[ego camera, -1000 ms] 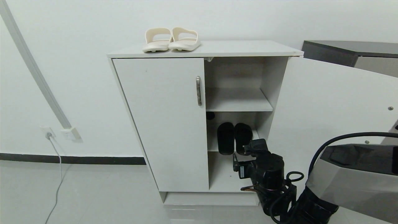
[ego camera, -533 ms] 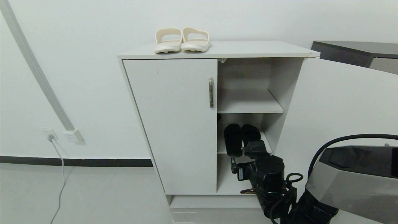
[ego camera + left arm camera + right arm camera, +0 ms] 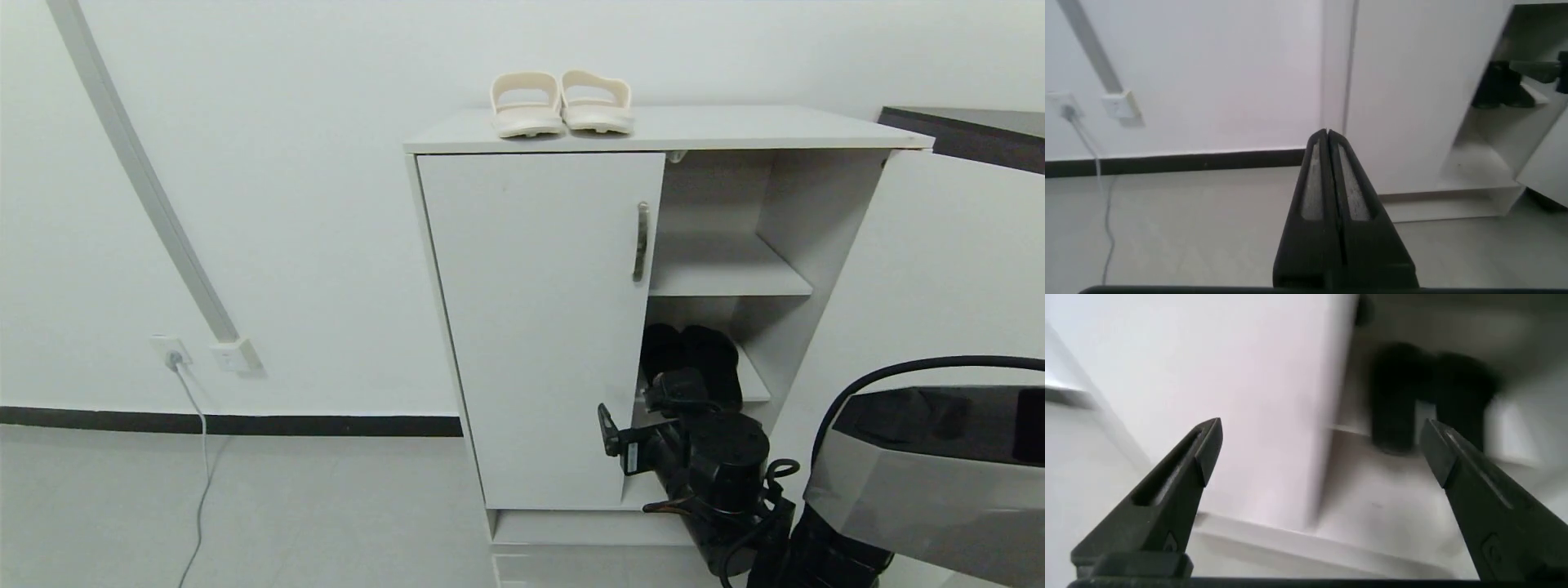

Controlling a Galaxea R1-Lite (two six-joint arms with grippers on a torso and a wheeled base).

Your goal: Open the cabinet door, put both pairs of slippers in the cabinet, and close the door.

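Observation:
A white cabinet (image 3: 735,122) stands against the wall, its left door (image 3: 539,327) closed and its right door (image 3: 939,269) swung wide open. A cream pair of slippers (image 3: 563,104) sits on the cabinet top. On the middle shelf inside lies a black pair of slippers (image 3: 702,355), also in the left wrist view (image 3: 1503,82) and the right wrist view (image 3: 1429,392). My right gripper (image 3: 641,408) is open and holds nothing, low in front of the opening, just short of the black pair (image 3: 1321,429). My left gripper (image 3: 1327,139) is shut on nothing, over the floor left of the cabinet.
A metal handle (image 3: 641,241) runs down the closed door's inner edge. A wall outlet with a cable (image 3: 171,355) and a slanted grey conduit (image 3: 139,171) are at the left. Dark furniture (image 3: 971,122) stands behind the open door. Bare floor (image 3: 245,506) spreads left of the cabinet.
The head view has swung left, so the cabinet sits farther right in the picture. My right gripper now stands nearer the closed door's lower edge, a little farther from the black slippers.

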